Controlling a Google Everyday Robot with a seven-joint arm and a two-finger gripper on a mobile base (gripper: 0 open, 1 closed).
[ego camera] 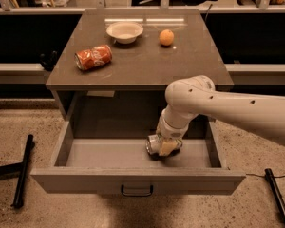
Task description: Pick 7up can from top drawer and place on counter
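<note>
The top drawer is pulled open below the counter. The 7up can lies on its side on the drawer floor, right of centre, with its shiny metal end facing left. My gripper reaches down into the drawer from the white arm on the right and sits right at the can, covering its right part. The can rests low in the drawer, near the floor.
On the counter lie a red-orange cola can on its side at the left, a white bowl at the back and an orange to its right. Black stand legs lie on the floor on both sides.
</note>
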